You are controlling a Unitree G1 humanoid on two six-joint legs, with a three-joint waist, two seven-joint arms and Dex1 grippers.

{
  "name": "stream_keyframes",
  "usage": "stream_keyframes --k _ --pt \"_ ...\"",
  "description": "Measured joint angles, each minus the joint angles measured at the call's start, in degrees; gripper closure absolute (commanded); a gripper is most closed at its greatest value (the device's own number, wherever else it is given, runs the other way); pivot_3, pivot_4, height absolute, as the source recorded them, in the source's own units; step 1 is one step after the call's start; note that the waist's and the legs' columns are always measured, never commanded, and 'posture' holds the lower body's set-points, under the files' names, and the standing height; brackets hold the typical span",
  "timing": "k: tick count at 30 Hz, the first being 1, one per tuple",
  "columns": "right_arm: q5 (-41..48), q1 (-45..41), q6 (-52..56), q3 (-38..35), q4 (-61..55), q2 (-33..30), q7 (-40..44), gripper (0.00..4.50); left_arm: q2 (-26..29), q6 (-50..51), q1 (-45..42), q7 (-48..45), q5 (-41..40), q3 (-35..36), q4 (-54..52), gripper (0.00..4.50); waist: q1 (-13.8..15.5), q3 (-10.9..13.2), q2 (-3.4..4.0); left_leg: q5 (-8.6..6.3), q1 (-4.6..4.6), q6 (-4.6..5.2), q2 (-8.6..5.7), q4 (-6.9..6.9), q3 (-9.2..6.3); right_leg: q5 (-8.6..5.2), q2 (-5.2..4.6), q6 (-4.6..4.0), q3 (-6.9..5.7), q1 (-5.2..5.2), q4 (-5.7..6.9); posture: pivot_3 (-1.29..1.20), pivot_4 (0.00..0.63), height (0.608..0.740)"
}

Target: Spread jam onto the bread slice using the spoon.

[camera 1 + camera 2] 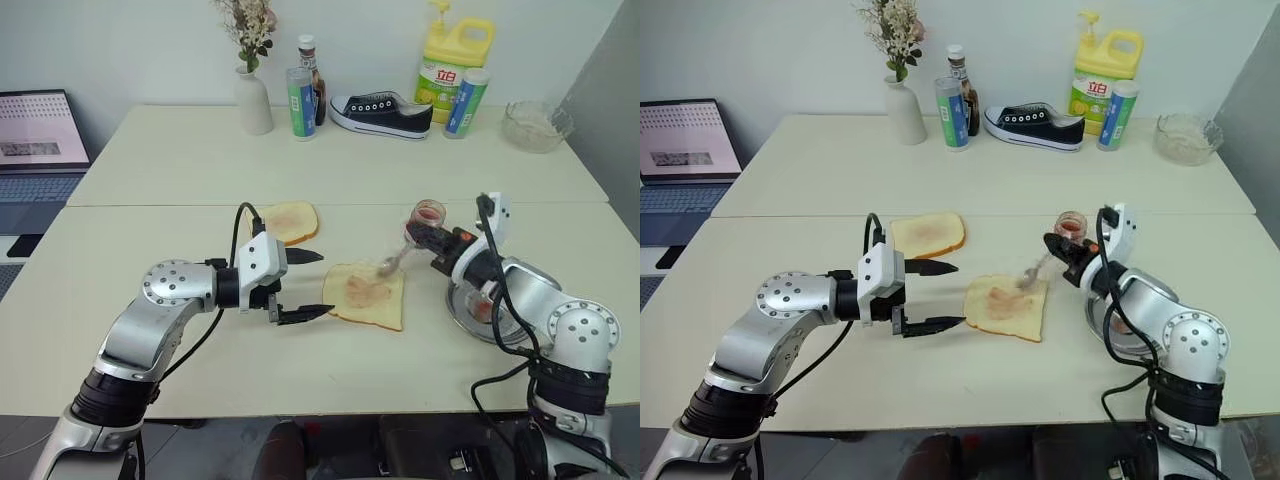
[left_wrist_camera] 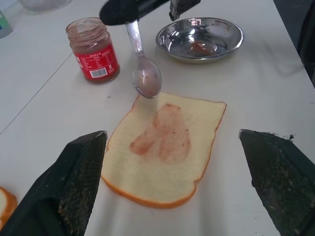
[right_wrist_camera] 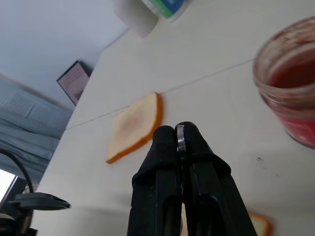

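Two tools work over the pale desk (image 1: 200,360). The left tool (image 1: 303,285) hangs just above the desk with its two black fingers spread wide, pinching nothing. Just past its fingertips, toward the right tool, lies the bread slice (image 1: 368,296), flat on the desk, pale with a thin tan crust and a pink smear of jam across its middle. Beyond the left tool's upper finger, farther back on the desk, a second, browner slice (image 1: 291,220) lies apart from the first.

The spoon (image 2: 145,73) slants down from the right tool toward the far corner of the bread slice, its oval bowl smeared with jam and hanging just above the crust; whether it touches the bread I cannot tell. The right tool (image 1: 425,238) has its fingers pressed together on the spoon's handle, seen as a thin silver edge between them in the right wrist view. Just behind this tool stands the jam (image 2: 93,50), an open glass jar with a red label, upright on the desk. Beneath the right arm, nearer the robot, sits a shallow metal dish (image 2: 199,39) with a red trace in its middle.
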Motion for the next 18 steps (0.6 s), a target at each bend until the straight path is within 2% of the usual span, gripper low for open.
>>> stream_keyframes --k 9,14,18 --pt "3.35 -1.17 -2.85 0.37 -2.0 -1.26 -4.79 4.47 -1.24 2.71 -6.87 -0.01 -0.98 -0.49 0.9 0.0 0.22 0.0 -0.01 0.0 -0.07 0.0 -0.05 0.03 0.01 0.0 -0.04 0.0 -0.02 0.0 -0.07 0.0 0.15 0.74" --pt "7.8 2.09 -5.59 -3.66 -7.53 -7.5 -8.93 4.47 -4.99 4.8 -11.23 -1.37 -1.71 -4.43 -0.01 0.0 0.29 0.0 -0.01 0.0 -0.22 0.0 -0.05 0.03 -0.04 0.0 -0.05 0.01 -0.08 0.0 -0.26 0.0 0.15 0.74" --pt "9.75 10.32 -8.61 -9.12 -11.17 -13.33 -10.33 4.47 -9.38 4.77 -15.15 -2.34 -1.28 -8.2 2.17 0.0 0.43 0.0 -0.01 0.0 -0.31 0.0 -0.07 0.03 -0.06 0.01 -0.06 0.01 -0.09 0.0 -0.4 0.0 0.15 0.74"
